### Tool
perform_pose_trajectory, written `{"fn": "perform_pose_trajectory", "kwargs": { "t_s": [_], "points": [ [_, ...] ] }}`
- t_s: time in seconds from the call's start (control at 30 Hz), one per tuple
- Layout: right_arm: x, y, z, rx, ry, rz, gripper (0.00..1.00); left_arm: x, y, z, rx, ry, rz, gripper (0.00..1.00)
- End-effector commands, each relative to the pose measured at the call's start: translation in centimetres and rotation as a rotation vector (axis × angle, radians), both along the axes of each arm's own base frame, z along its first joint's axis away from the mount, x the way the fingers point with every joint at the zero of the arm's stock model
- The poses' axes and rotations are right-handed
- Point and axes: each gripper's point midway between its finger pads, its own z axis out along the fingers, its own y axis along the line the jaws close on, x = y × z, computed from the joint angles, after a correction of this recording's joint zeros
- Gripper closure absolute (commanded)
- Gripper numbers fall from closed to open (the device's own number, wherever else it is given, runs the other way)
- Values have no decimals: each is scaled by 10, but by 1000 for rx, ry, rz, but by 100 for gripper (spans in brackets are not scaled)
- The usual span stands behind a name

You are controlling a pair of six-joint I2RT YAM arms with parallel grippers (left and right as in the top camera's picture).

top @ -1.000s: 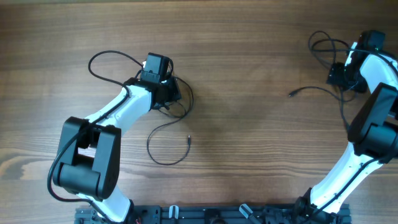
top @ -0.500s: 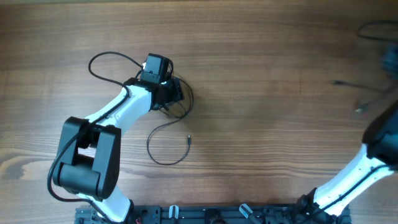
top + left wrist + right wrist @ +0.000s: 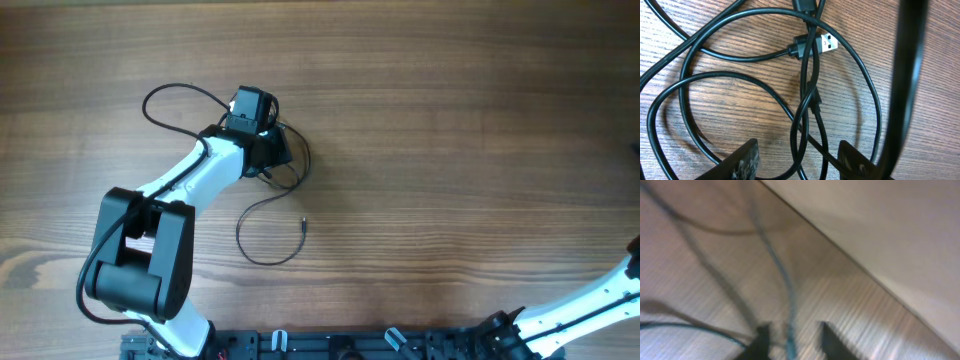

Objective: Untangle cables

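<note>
In the overhead view one thin black cable point(image 3: 262, 243) curls in loops on the wood, its small plug end point(image 3: 303, 226) lying free. My left gripper point(image 3: 272, 150) sits over the tangled part. In the left wrist view it point(image 3: 799, 165) is open, low over the table, with crossing strands running between its fingers point(image 3: 742, 161). A silver USB plug point(image 3: 827, 44) lies among the loops ahead. The right wrist view is badly blurred. My right gripper point(image 3: 795, 341) shows dark fingers apart, with a blurred strand point(image 3: 781, 275) passing between them. That gripper is outside the overhead view.
A thick black arm wire point(image 3: 905, 75) crosses the right side of the left wrist view. Only the lower right arm point(image 3: 600, 300) shows overhead. In the right wrist view the table's edge runs diagonally, with a pale surface point(image 3: 890, 230) beyond it.
The right arm has swung out past the right edge of the overhead view, and the cable that lay there has gone with it. The left arm and its cable loops have not moved.
</note>
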Motion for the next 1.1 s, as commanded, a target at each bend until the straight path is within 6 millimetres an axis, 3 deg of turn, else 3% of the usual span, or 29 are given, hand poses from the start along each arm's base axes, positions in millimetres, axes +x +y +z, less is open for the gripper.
{"fn": "perform_pose_trajectory", "kwargs": {
  "t_s": [0.0,0.07,0.1,0.17,0.2,0.27,0.3,0.37,0.4,0.43,0.47,0.53,0.6,0.7,0.87,0.97,1.07],
  "points": [
    [-38,-3,2,7,20,-208,0,-4,-1,-6,2,18,-9,48],
    [-32,-1,37,-26,-77,-231,0,-4,-1,-6,3,18,-9,39],
    [-21,0,66,-53,-167,-200,0,-4,-1,-6,3,18,-9,34],
    [7,14,145,-114,-407,-81,0,-4,-1,-6,2,18,-9,27],
    [17,22,168,-129,-479,-31,0,-4,-1,-6,2,18,-9,26],
    [52,67,215,-23,-717,182,0,-4,-1,-6,2,18,-9,23],
    [57,83,221,52,-779,198,0,-4,-1,-6,2,18,-9,21],
    [63,118,219,269,-865,180,0,-4,-1,-6,2,18,-9,19],
    [61,131,212,375,-877,127,0,-4,-1,-6,2,18,-9,18],
    [64,158,199,513,-859,123,0,-4,-1,-7,2,20,-9,11],
    [67,174,194,545,-822,176,0,-6,-2,-7,-2,26,-12,0],
    [72,208,180,587,-720,263,0,-2,-2,1,-5,1,-20,0],
    [84,243,173,644,-658,326,0,7,-5,27,-16,-68,-39,0],
    [113,310,167,694,-570,475,0,16,-7,86,-58,-213,-34,0],
    [129,408,151,690,-380,670,0,8,-4,163,-56,-414,-106,0],
    [134,470,152,716,-338,819,0,6,20,203,-50,-522,-40,0],
    [139,522,151,731,-322,949,0,3,63,238,-37,-616,74,0]
  ]
}}
